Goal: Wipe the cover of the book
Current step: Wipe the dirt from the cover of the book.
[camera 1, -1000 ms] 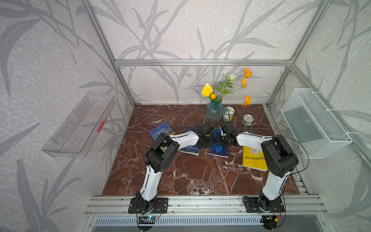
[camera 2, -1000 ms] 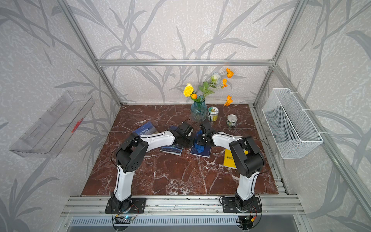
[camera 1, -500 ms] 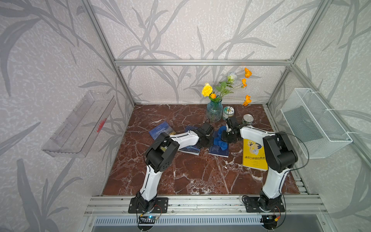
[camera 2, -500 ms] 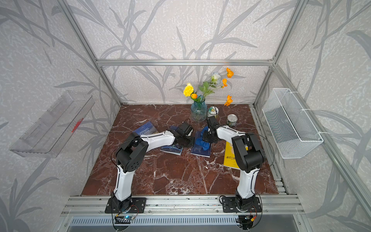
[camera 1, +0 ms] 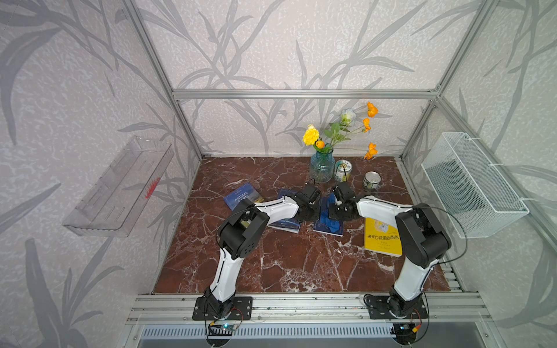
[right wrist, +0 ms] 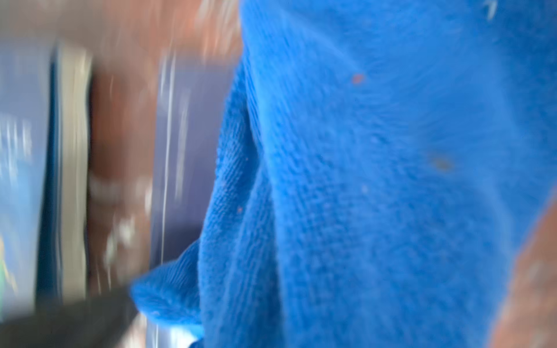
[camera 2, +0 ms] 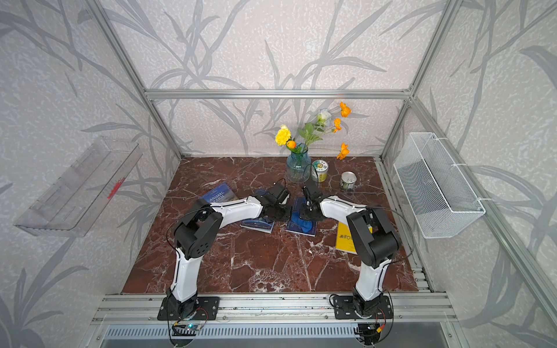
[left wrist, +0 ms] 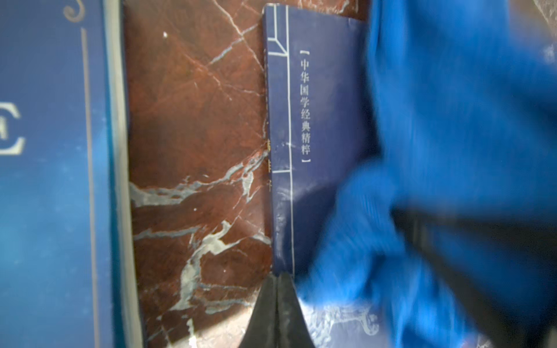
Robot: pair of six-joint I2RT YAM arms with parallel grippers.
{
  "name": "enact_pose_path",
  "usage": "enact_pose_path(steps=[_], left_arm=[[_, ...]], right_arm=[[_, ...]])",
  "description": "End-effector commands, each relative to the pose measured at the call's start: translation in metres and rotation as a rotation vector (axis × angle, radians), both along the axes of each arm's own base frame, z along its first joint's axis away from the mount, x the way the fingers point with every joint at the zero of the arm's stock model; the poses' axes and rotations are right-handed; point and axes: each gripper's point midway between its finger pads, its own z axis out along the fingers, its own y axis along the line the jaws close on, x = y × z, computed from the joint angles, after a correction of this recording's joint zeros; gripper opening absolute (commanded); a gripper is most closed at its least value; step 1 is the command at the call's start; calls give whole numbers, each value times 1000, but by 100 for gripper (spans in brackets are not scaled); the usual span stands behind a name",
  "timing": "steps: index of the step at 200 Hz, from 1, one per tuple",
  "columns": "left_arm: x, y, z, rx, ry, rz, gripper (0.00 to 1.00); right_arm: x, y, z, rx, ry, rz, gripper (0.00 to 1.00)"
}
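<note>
In both top views the book (camera 1: 339, 231) lies flat on the tabletop (camera 1: 271, 265), between another dark-blue book (camera 1: 284, 224) and a yellow book (camera 1: 382, 238). The blue cloth (camera 1: 330, 221) is bunched on its cover. My right pincer (camera 1: 335, 211) is down on the cloth, and my left pincer (camera 1: 315, 211) sits at the book's edge, just beside the right one. The jaws are too small here to read.

In the left wrist view my left pincer (left wrist: 278, 280) is squeezed tight with nothing between its tips, which meet right at the book's (left wrist: 316, 120) spine edge. The cloth (left wrist: 452, 120) smears across much of the cover. A strip of bare tabletop (left wrist: 196, 120) separates this book from its neighbour (left wrist: 45, 180).

In the right wrist view the cloth (right wrist: 361, 180) fills nearly everything and the rest is blurred. I cannot see my own jaws, but I judge them clamped narrow on the cloth.

What worries me:
- My left tips pin only the very edge. A hard stroke could drag the book out from under them and into its neighbour.
- The folds could pull out of so narrow a grip.
- My two pincers work very close together, so a long stroke toward the left one could knock them together.
- A stroke away from me heads toward the vase (camera 1: 322, 170).
</note>
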Motion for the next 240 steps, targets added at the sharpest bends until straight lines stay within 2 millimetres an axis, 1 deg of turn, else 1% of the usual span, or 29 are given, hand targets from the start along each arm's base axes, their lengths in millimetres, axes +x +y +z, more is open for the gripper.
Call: enact_pose_path(steps=[1, 12, 29, 46, 59, 80, 91, 104, 118, 135, 152, 183, 194, 199, 201, 216, 240], left_arm=[[-30, 26, -42, 123, 128, 6, 6], [-31, 26, -42, 124, 129, 5, 6], [-31, 26, -43, 123, 131, 5, 6], [-30, 26, -43, 123, 128, 6, 6], [-30, 27, -43, 126, 129, 8, 6], [-30, 26, -44, 125, 128, 7, 6], [-30, 26, -44, 126, 128, 6, 5], [-30, 26, -43, 126, 128, 7, 5], [-30, 27, -43, 127, 126, 8, 6], [-30, 26, -43, 124, 128, 7, 5], [-30, 27, -43, 126, 128, 7, 5], [-30, 27, -42, 128, 125, 6, 5], [-29, 26, -42, 126, 124, 6, 5], [-30, 26, -42, 126, 125, 6, 5], [-30, 26, -42, 126, 126, 7, 5], [-30, 26, -43, 125, 128, 6, 5], [-31, 26, -44, 125, 133, 6, 5]], right_arm=[[-65, -18, -33, -53, 180, -35, 10], [-64, -22, -31, -51, 166, -45, 10], [-51, -34, -26, -77, 160, -65, 10], [-28, -41, -25, -62, 164, -104, 10], [-9, -46, -25, -59, 163, -98, 10], [19, -50, -30, -66, 187, -112, 10], [28, -50, -36, -83, 206, -110, 10], [33, -47, -41, -90, 226, -101, 10], [30, -43, -45, -79, 237, -91, 10], [16, -40, -44, -92, 230, -73, 10], [-8, -35, -40, -108, 223, -43, 10], [-64, -25, -34, -137, 204, 9, 10], [-76, -22, -31, -103, 192, -11, 10], [-82, -22, -35, -87, 205, -16, 10], [-80, -20, -30, -69, 185, -19, 10], [-77, -22, -21, -48, 155, -27, 10], [-56, -33, -12, -48, 144, -54, 10]])
